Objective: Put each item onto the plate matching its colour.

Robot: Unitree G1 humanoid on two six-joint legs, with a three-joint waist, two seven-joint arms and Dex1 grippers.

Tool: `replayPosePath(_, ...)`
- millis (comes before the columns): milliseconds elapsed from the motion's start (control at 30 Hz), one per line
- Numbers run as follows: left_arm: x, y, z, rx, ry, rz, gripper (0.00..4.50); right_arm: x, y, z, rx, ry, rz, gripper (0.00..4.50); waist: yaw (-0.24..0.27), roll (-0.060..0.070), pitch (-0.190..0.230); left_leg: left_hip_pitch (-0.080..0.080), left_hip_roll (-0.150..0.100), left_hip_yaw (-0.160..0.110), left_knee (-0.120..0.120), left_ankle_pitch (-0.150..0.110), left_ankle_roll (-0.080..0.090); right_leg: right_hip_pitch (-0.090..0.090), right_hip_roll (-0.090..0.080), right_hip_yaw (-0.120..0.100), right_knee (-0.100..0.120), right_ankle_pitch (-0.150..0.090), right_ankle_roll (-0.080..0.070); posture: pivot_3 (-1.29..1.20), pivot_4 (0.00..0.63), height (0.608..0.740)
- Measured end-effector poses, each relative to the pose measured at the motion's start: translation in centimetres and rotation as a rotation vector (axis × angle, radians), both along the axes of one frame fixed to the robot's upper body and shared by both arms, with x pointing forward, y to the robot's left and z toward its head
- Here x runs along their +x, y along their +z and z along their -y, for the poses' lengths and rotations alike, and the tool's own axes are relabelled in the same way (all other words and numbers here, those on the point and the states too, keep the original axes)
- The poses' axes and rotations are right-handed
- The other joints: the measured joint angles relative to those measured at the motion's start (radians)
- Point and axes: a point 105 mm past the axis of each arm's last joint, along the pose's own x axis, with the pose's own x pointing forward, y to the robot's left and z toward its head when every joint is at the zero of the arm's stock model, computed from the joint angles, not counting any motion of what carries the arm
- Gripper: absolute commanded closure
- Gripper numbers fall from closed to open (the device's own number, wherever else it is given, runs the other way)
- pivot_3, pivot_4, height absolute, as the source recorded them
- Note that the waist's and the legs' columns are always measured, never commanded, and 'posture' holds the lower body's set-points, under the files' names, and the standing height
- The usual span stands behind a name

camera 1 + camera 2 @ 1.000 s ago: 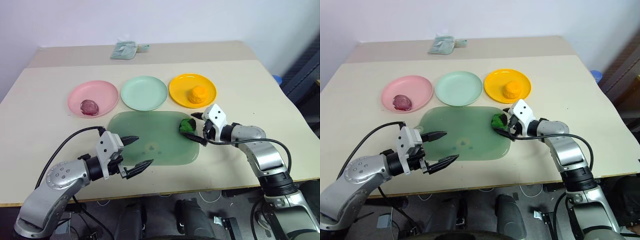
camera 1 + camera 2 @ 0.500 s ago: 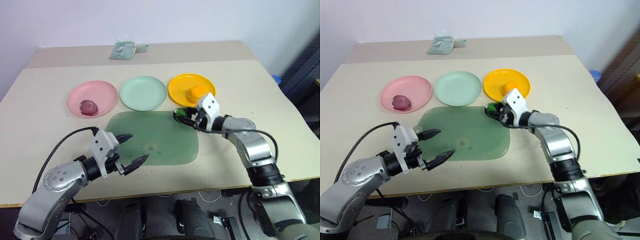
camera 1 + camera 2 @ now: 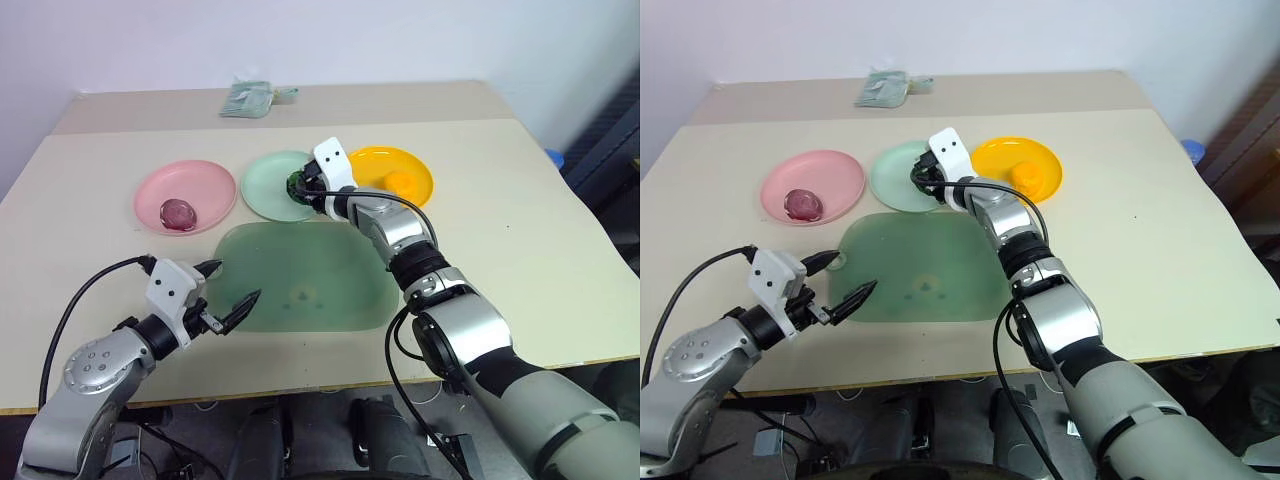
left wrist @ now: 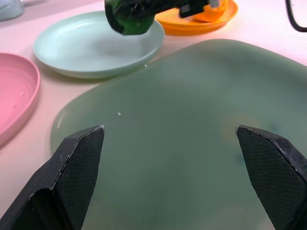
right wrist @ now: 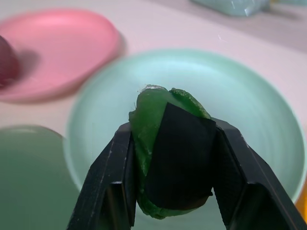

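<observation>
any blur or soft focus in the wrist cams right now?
Left wrist view: the green item and right pincer above the mint plate look smeared. Right wrist view: pink plate and mint plate rim soft, the gripped item sharper.

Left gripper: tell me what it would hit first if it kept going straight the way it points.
Probably the green mat: the left gripper, open, points low across it. Past the mat lie the mint plate and the right gripper with the green item.
</observation>
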Motion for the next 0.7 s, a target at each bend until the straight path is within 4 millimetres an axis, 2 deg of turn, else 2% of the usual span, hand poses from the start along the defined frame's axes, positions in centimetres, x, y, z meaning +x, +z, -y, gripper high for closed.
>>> replayPosePath(67, -0.2, 0.0, 0.1, -0.002, 0.005, 0.002, 0.0, 0.0, 0.0, 0.0, 0.018, 0.007, 0.003, 0.67, -0.004, 0.0, 0.0, 0.0, 0.0, -0.001, 0.0, 0.0, 0.0, 0.0, 0.0, 0.0, 0.0, 0.0, 0.0, 0.0, 0.15, 0.74)
replayPosePath(100, -0.2, 0.1, 0.1, -0.007, 0.013, 0.006, 0.0, 0.0, 0.2, 0.0, 0.024, 0.017, 0.014, 0.25, -0.008, 0.0, 0.0, 0.0, 0.0, -0.001, 0.0, 0.0, -0.001, 0.0, 0.0, 0.0, 0.0, 0.0, 0.0, 0.0, 0.15, 0.74)
replayPosePath(133, -0.2, 0.1, 0.1, -0.01, 0.02, 0.007, 0.0, 0.0, 0.3, -0.1, 0.028, 0.028, 0.026, 0.04, -0.013, 0.0, 0.0, 0.0, 0.0, -0.001, 0.0, 0.0, -0.001, 0.0, 0.0, 0.0, 0.001, 0.0, 0.0, 0.0, 0.15, 0.74)
replayPosePath(200, -0.4, -0.1, -0.2, -0.01, 0.039, 0.003, 0.0, -0.2, 0.9, -0.2, 0.028, 0.065, 0.071, 0.04, -0.019, 0.0, 0.0, 0.0, 0.0, -0.001, -0.001, 0.0, -0.001, 0.0, 0.0, 0.0, 0.0, 0.0, 0.0, 0.0, 0.15, 0.74)
replayPosePath(267, -0.5, 0.0, -0.6, -0.005, 0.054, 0.007, 0.0, -0.4, 1.5, 0.6, 0.033, 0.097, 0.125, 0.04, -0.019, 0.0, 0.0, 0.0, 0.001, -0.001, -0.001, 0.0, -0.001, 0.0, 0.0, 0.0, 0.0, 0.0, 0.001, 0.0, 0.15, 0.74)
replayPosePath(433, -0.8, 0.1, -3.0, 0.036, 0.128, 0.018, 0.0, -2.0, 1.4, 4.2, 0.019, 0.172, 0.202, 0.04, -0.015, 0.0, 0.0, 0.0, 0.0, -0.001, -0.001, 0.0, 0.0, 0.0, -0.001, 0.0, 0.0, 0.0, 0.0, 0.0, 0.15, 0.74)
replayPosePath(467, -0.9, 0.1, -3.2, 0.04, 0.129, 0.02, 0.0, -2.8, 1.4, 5.2, 0.025, 0.2, 0.21, 0.04, -0.013, 0.0, 0.0, 0.0, 0.0, -0.001, -0.001, 0.0, 0.0, 0.0, -0.001, 0.0, -0.001, 0.0, 0.0, 0.0, 0.15, 0.74)
replayPosePath(567, -1.3, -0.1, -5.2, 0.074, 0.165, 0.006, 0.0, -7.3, 0.9, 10.2, 0.012, 0.318, 0.18, 0.04, 0.002, 0.001, 0.001, 0.0, 0.0, -0.001, -0.001, -0.001, 0.002, 0.001, -0.002, -0.001, -0.003, 0.0, 0.0, 0.0, 0.15, 0.74)
replayPosePath(633, -1.5, -0.4, -6.2, 0.081, 0.192, -0.008, 0.0, -9.3, 0.3, 13.2, -0.011, 0.325, 0.12, 0.04, 0.006, 0.001, 0.001, 0.0, 0.0, 0.0, -0.001, -0.001, 0.002, 0.001, -0.002, -0.001, -0.003, 0.0, 0.0, 0.0, 0.15, 0.74)
replayPosePath(700, -1.5, -0.3, -6.1, 0.082, 0.181, -0.002, 0.0, -10.8, 0.1, 15.7, -0.011, 0.288, 0.075, 0.04, 0.007, 0.001, 0.0, 0.001, 0.001, 0.0, 0.0, -0.001, 0.002, 0.001, -0.001, 0.0, -0.004, -0.001, -0.001, 0.0, 0.15, 0.74)
